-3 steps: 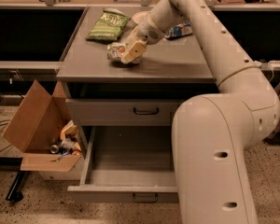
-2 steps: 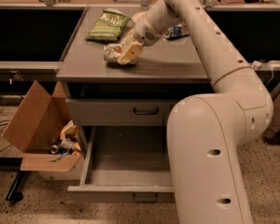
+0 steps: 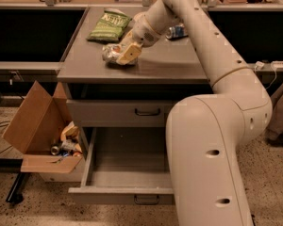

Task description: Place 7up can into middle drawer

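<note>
The 7up can (image 3: pixel 110 53), dented and silver-white with green, lies on its side on the grey cabinet top (image 3: pixel 155 65). My gripper (image 3: pixel 126 53) is down at the can's right end and covers part of it. The can rests on the top. The middle drawer (image 3: pixel 127 173) is pulled out wide below and its inside is bare. Its dark bar handle (image 3: pixel 146 200) shows at the front. The drawer above it (image 3: pixel 118 113) is partly open.
A green chip bag (image 3: pixel 108 26) lies behind the can. A blue, white and red can (image 3: pixel 177 31) lies at the back right behind my arm. An open cardboard box (image 3: pixel 42 135) with trash stands left of the open drawer. My large white arm body (image 3: pixel 212 164) fills the right foreground.
My gripper stays at the can on the cabinet top, and both sit slightly further left in view. My arm's lower body has also shifted left.
</note>
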`<state>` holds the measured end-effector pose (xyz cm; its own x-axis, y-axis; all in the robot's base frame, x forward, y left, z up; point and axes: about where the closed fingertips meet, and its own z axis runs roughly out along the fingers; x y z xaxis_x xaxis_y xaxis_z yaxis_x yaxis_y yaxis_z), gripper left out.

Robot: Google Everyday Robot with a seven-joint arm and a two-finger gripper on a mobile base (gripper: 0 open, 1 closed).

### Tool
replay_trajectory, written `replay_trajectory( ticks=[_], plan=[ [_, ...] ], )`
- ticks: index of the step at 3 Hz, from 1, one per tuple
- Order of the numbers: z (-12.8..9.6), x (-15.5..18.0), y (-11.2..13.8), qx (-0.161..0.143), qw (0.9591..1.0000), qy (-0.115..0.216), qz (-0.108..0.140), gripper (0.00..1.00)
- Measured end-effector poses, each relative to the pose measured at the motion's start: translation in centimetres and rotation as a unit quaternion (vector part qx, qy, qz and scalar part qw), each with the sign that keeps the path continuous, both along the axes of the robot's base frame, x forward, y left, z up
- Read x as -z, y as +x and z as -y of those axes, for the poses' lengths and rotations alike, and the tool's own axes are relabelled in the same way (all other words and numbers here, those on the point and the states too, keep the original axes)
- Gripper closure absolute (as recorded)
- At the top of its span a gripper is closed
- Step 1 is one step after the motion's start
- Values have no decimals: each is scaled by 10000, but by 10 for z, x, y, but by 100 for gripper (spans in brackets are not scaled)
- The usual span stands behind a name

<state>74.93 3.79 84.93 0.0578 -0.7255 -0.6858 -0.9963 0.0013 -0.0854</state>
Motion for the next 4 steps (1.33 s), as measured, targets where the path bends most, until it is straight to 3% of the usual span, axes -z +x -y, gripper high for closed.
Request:
replay_trajectory(
  ticks=[1, 2, 3, 4],
  plan=[
    [0, -3, 0, 1, 10000, 0, 3, 100],
    [35, -40, -4, 351, 9983, 201, 411, 100],
    [67, -72, -14, 722, 9933, 382, 818, 100],
    [83, -85, -25, 890, 9893, 570, 1008, 100]
  ],
)
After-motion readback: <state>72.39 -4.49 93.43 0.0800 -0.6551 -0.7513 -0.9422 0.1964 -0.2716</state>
